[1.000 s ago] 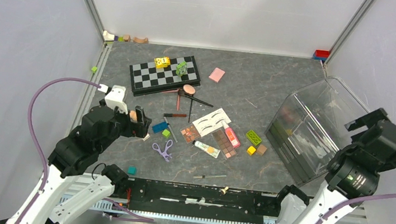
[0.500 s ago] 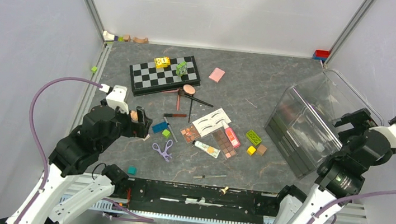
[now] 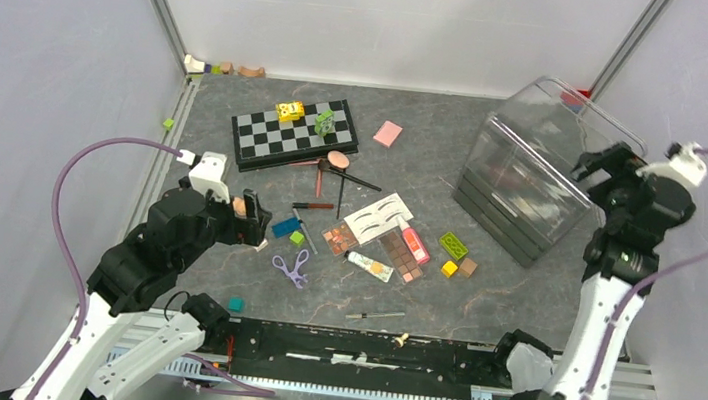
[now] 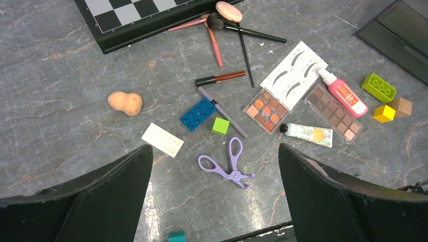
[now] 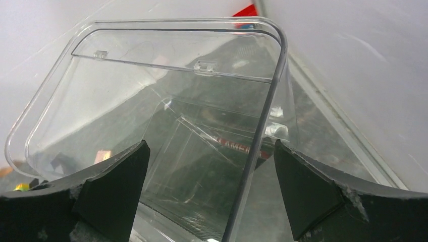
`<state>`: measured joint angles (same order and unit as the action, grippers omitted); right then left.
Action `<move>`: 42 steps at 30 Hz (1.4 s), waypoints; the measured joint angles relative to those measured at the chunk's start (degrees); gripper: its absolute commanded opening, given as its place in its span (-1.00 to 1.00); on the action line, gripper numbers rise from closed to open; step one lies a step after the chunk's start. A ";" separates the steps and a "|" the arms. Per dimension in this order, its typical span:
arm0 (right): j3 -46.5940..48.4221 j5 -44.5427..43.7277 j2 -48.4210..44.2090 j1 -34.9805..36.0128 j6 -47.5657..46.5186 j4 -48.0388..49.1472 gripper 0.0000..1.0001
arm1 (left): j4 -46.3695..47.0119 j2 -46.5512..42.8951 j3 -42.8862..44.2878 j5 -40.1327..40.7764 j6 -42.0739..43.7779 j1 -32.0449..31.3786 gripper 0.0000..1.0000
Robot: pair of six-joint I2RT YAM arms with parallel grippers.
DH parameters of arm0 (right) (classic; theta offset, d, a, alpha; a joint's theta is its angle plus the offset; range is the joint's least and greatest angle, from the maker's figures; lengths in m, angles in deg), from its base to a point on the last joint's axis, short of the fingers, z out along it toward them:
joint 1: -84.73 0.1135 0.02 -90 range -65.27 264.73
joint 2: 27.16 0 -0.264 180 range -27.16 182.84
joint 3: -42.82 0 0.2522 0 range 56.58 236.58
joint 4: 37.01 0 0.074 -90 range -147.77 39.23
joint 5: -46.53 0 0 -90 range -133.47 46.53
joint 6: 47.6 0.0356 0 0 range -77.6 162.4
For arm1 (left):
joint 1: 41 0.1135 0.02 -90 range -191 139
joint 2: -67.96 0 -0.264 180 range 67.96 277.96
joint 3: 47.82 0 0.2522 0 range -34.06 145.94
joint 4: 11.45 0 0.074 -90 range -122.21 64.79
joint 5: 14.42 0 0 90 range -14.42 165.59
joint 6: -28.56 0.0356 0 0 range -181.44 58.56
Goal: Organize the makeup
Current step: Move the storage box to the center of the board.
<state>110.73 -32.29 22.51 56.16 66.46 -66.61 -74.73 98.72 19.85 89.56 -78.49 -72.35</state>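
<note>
- Grey, marbled worktop [image 4: 60, 65] carries a black-and-white chessboard [image 3: 292, 135] toward the back left, and the makeup is loosely scattered on the near side of that chessboard.
- Thin brushes [image 4: 247, 33] fan out right at the chessboard's near edge, touching or nearly touching it.
- Nearer than the chessboard and to its right lie the white card [image 4: 294, 74] of lash shapes, the pink tube [image 4: 343, 93], the brown-pink eyeshadow palette [image 4: 334, 113] and the cream tube [image 4: 306, 134], all close together.
- The purple curler [image 4: 227, 166] lies flat, further from the chessboard than a blue block [image 4: 198, 114] and a green cube [image 4: 220, 125].
- One peach sponge [image 4: 124, 103] sits alone on the worktop, below the chessboard's left half in the left wrist view.
- The left claw [image 4: 213, 150] hovers over this scatter with its fingers spread wide and nothing between them.
- Well to the right of the chessboard stands a clear box [image 3: 524, 174] with dark drawers.
- The right claw [image 5: 209, 148] is at that box, fingers wide apart, with the rim of the raised clear lid running between them; a finger presses on it.
</note>
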 measured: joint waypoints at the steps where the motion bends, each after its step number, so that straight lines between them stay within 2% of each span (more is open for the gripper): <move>1: 0.94 -1.03 1.97 2.69 -0.33 0.83 0.96 | 0.00 0.00 0.00 0.00 0.00 0.17 1.00; 7: 6.97 -5.11 14.47 18.62 -0.96 7.54 0.96 | 0.00 0.22 0.00 0.02 0.00 0.87 1.00; 11: 9.66 -8.26 20.48 26.47 0.74 11.87 0.96 | 0.00 0.22 0.00 0.02 0.00 1.29 1.00; 17: 16.85 -13.31 28.92 32.13 2.73 12.41 0.96 | 0.02 0.22 -0.04 0.11 0.00 1.55 1.00; 23: 28.30 -20.61 35.78 32.98 -0.46 5.22 0.96 | 0.11 0.24 -0.35 0.13 0.00 1.75 1.00; 30: 34.45 -27.65 33.46 32.15 -7.10 -4.63 0.96 | 0.17 0.87 -0.44 0.15 0.00 2.16 1.00; 35: 35.08 -24.83 26.23 33.70 -9.40 -7.41 0.96 | 0.20 1.09 -0.63 0.20 0.00 2.40 1.00; 38: 33.44 -23.71 20.83 39.47 -10.36 -7.56 0.96 | 0.22 1.14 -0.63 0.52 0.00 2.40 1.00; 42: 29.86 -23.47 14.91 52.74 -10.10 -8.59 0.96 | 0.22 1.20 -0.63 0.81 0.00 2.40 1.00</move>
<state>140.59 -55.77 37.42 108.90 56.36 -75.20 -74.51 99.93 19.22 90.37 -78.49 -69.95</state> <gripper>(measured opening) 0.982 0.996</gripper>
